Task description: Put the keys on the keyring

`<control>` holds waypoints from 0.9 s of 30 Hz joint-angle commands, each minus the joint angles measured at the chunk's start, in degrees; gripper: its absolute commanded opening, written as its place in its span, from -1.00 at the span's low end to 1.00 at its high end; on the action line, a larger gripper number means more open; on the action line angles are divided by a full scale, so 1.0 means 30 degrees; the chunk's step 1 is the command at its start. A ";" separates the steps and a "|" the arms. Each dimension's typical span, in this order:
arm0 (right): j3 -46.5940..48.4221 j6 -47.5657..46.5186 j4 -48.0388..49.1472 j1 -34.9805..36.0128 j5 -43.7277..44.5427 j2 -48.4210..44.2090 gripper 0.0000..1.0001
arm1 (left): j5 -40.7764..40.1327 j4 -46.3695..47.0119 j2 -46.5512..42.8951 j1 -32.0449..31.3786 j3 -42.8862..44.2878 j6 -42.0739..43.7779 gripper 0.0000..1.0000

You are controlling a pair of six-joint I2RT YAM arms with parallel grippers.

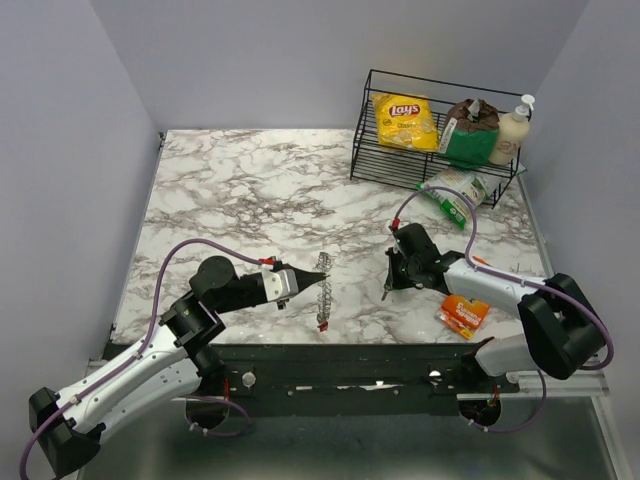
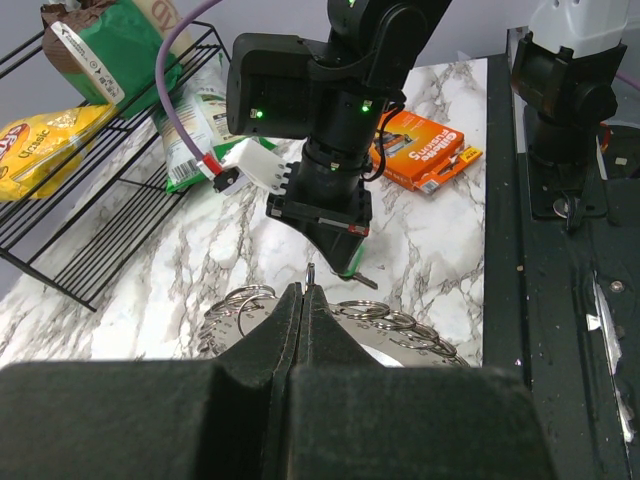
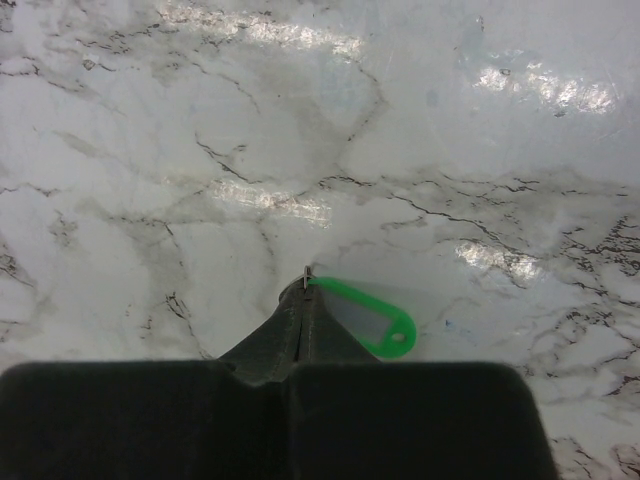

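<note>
Keyring (image 1: 322, 291) clamped in left tool (image 2: 305, 293); green key (image 3: 368, 318) in right tool (image 3: 306, 282).

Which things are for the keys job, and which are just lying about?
For the job:
- green plastic key tag
- grey metal keyring of loops
- right gripper
- left gripper

Just lying about:
- orange packet
- black wire basket
- yellow crisp bag
- cream pump bottle
- green snack packet

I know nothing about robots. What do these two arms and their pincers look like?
The left arm and right arm share white shells and chunky black joints. A lilac cable loops along each, carrying a small red plug. The left gripper and right gripper are black wedges tapering to thin tips; green lights glow on the right one's body.
</note>
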 commanded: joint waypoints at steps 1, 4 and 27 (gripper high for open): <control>0.0281 -0.0214 -0.0231 0.0187 0.0012 0.0006 -0.99 | 0.0033 0.0696 -0.0409 -0.0072 0.0173 0.0167 -1.00; 0.0077 -0.0390 0.0003 0.0216 -0.0076 -0.0316 -0.99 | -0.0054 0.0666 -0.0497 -0.0072 0.0144 0.0167 -1.00; -0.0891 -0.3172 0.2872 0.0392 -0.6429 -0.4532 -0.99 | -0.0611 -0.1499 -0.0644 -0.0072 0.0935 0.1133 -1.00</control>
